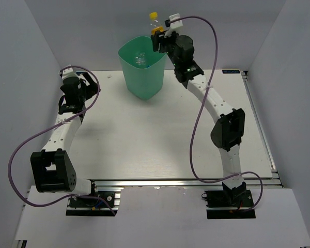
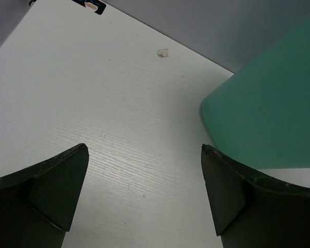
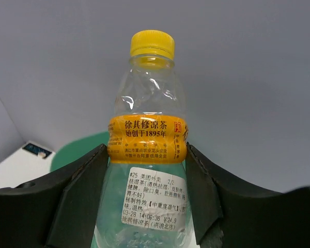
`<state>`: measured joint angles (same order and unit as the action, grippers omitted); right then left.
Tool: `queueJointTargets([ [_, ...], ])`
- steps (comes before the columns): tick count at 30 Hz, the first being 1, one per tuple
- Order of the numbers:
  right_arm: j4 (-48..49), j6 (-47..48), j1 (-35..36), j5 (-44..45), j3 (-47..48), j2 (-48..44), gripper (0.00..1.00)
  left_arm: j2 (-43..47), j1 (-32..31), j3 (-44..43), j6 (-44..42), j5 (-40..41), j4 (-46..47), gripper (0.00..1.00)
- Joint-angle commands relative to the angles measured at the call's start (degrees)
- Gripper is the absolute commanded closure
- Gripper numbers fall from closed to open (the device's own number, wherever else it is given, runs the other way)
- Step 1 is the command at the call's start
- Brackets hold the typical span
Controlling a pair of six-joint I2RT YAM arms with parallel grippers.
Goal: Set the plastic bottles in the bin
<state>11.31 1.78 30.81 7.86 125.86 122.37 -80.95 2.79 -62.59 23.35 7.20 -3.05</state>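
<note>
Bin (image 1: 142,82): mint-green, upright on the far part of the bench (image 1: 144,139), open end up; its wall fills the right side of the left wrist view (image 2: 268,113).
Held bottle (image 1: 154,23): clear, with a yellow cap and an orange band of printed characters, plus a white printed sticker lower down (image 3: 149,137). It stands upright above the bin's far right rim corner, with the green rim (image 3: 77,150) showing behind and below it.
Right claw (image 1: 159,36): clamped on the held bottle, 1 dark finger pressed to each side at and below the orange band (image 3: 146,160). It is raised over the bin's far right corner.
Bottle in bin (image 1: 140,58): 1 clear bottle lies inside the bin, down near the bottom; how it lies is unclear.
Left claw (image 1: 88,88): fingers spread wide apart with nothing between them (image 2: 144,191). It is high over bare bench, left of the bin and apart from it.
White scrap (image 2: 163,52): a small pale bit on the bench left of the bin, near the far edge.
</note>
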Motion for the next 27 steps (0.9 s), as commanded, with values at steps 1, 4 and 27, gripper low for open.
queueJointTargets([
  [1, 7.93, 3.65, 0.73, 3.75, 3.32, 6.91, 0.55, 2.02, 0.11, -0.43, 0.02, -1.31, -0.20, 0.02],
  [4, 12.93, 5.95, 2.67, 5.66, 8.51, 12.36, 0.40, 1.93, 0.20, -0.43, 0.20, -1.49, 0.15, 0.02],
  [27, 17.16, 9.55, 2.94, 7.60, -17.26, -11.33, 0.11, 4.92, 0.11, 1.06, -0.68, -0.44, -2.49, 0.02],
])
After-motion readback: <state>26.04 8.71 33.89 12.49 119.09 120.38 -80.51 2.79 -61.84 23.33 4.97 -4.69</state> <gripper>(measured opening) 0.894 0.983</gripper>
